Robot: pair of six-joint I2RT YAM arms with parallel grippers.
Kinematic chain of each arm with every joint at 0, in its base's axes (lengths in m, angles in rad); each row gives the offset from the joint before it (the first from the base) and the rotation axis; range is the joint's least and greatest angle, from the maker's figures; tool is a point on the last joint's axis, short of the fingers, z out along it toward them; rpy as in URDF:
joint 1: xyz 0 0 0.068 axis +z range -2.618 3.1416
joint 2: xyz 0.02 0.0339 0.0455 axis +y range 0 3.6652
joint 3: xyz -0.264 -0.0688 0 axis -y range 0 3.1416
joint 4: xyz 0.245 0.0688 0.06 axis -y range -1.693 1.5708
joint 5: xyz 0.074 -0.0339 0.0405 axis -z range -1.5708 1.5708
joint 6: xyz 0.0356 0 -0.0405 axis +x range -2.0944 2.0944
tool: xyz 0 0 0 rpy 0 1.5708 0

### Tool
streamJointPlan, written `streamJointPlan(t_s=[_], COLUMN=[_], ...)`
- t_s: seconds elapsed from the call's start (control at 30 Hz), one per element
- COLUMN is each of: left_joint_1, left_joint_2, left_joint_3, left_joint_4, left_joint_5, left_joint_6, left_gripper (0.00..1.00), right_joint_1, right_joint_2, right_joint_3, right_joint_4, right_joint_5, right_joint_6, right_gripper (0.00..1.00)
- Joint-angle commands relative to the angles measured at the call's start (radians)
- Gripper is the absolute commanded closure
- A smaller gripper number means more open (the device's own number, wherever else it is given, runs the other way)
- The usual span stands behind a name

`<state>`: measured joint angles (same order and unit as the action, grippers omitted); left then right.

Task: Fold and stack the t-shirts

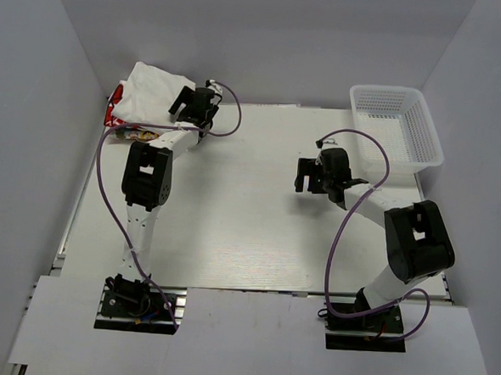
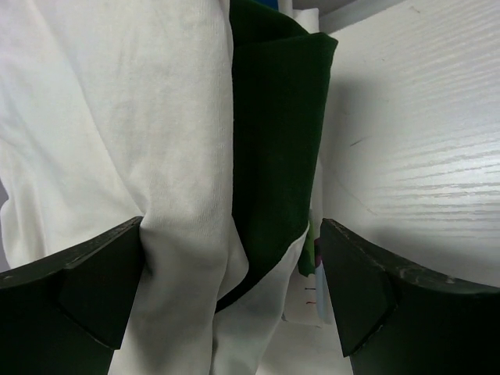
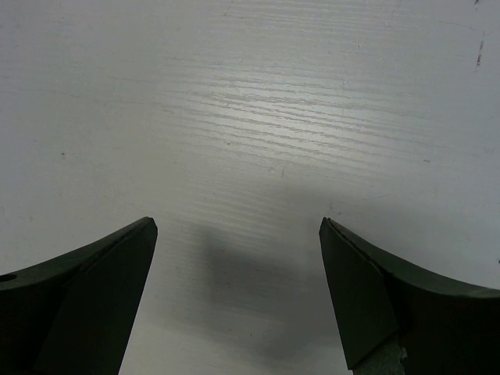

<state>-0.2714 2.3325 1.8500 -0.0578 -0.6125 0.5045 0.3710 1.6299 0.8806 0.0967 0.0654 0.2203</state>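
Top view: t-shirt pile (image 1: 124, 103) sits at far-left corner of table (image 1: 247, 238), white tee (image 1: 150, 84) on top, red print showing at the pile's left edge. Left gripper (image 1: 183, 105) at the pile's right edge, jaws apart. Right gripper (image 1: 303, 175) over bare table right of centre, apart from white mesh basket (image 1: 398, 133) at far right.
Left wrist: jaws spread wide, white tee and dark green sleeve (image 2: 273, 141) lie between the fingers, not clamped.
Right wrist: jaws spread wide, holding nothing, tabletop below.

White links (image 1: 137, 227), black joints (image 1: 147, 174) and pincer fingers (image 3: 78, 305) (purple cables (image 1: 356, 133) alongside).
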Motion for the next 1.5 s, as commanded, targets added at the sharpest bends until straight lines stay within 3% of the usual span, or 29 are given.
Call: streamJointPlan(t_s=[0.0,0.67,0.7,0.83,0.87,1.0,1.07,1.47], left_joint_1=[-0.003,0.015,0.015,0.015,0.015,0.015,0.024,0.127], left_joint_2=[-0.005,0.093,0.093,0.074,0.065,0.044,0.034,0.042], left_joint_3=[0.02,-0.043,-0.043,-0.021,-0.009,0.041,0.051,0.297], left_joint_4=[-0.053,0.127,0.145,0.203,0.216,0.268,0.268,0.28], left_joint_5=[0.059,-0.122,-0.134,-0.182,-0.194,-0.25,-0.274,-0.319], left_joint_6=[-0.038,0.078,0.078,0.092,0.092,0.092,0.068,0.054], left_gripper=[0.01,0.01,0.06,0.53,0.69,0.95,1.0,1.0], right_joint_1=[0.002,0.002,0.003,0.003,0.003,0.003,0.002,0.003], right_joint_2=[0.005,0.016,0.019,0.024,0.025,0.022,0.016,0.025], right_joint_3=[0.037,0.035,0.038,0.038,0.041,0.043,0.04,0.052], right_joint_4=[-0.005,-0.002,-0.002,-0.003,-0.003,-0.008,-0.005,-0.014], right_joint_5=[0.01,0.056,0.053,0.042,0.039,0.04,0.034,0.02], right_joint_6=[-0.012,-0.016,-0.015,-0.01,-0.01,-0.01,-0.01,-0.01], right_gripper=[0.1,0.1,0.1,0.1,0.1,0.1,0.1,0.1])
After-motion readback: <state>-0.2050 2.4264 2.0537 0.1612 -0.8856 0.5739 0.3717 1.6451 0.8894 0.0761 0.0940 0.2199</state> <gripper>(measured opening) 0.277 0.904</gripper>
